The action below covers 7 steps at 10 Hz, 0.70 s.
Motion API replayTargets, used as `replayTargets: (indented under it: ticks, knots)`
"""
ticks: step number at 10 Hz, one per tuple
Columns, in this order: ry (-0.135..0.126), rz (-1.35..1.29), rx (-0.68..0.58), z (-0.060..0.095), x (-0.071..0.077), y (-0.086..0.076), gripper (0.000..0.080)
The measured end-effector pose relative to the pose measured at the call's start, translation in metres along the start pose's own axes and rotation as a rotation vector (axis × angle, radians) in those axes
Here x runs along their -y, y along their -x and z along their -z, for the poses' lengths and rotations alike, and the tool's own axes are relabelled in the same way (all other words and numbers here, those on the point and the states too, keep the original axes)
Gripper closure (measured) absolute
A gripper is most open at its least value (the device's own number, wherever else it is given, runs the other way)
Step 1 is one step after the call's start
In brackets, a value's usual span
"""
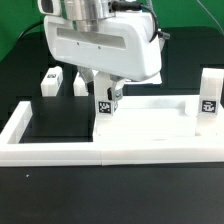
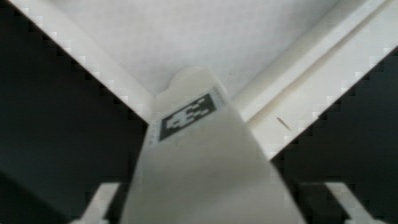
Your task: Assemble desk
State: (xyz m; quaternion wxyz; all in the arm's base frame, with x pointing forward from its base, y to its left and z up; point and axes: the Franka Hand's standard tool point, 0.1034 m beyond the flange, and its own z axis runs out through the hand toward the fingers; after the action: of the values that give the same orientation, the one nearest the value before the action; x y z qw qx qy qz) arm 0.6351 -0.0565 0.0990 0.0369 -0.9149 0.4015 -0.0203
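Observation:
The white desk top (image 1: 160, 115) lies flat inside the border wall, toward the exterior view's right. My gripper (image 1: 105, 92) is shut on a white square leg (image 1: 105, 104) with a black-and-white tag and holds it upright at the top's near-left corner. Whether the leg sits in the corner socket is hidden. In the wrist view the leg (image 2: 199, 160) fills the middle between my two fingers (image 2: 103, 200), and the desk top (image 2: 196, 40) lies behind it. A second leg (image 1: 208, 100) stands at the top's right end. A third leg (image 1: 52, 79) lies at the left.
The long low white U-shaped border wall (image 1: 60, 150) runs along the front and up the left side. Another white leg lies behind my gripper's left. The table is black, with a green backdrop behind.

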Motion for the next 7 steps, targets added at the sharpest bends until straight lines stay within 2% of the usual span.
replayTargets:
  ticks: [5, 6, 7]
  knots:
    - [0.0, -0.01, -0.003, 0.0, -0.001, -0.002, 0.0447]
    - [-0.002, -0.005, 0.026, 0.015, 0.005, 0.0, 0.0447]
    - [-0.021, 0.003, 0.032, 0.037, 0.013, 0.001, 0.0265]
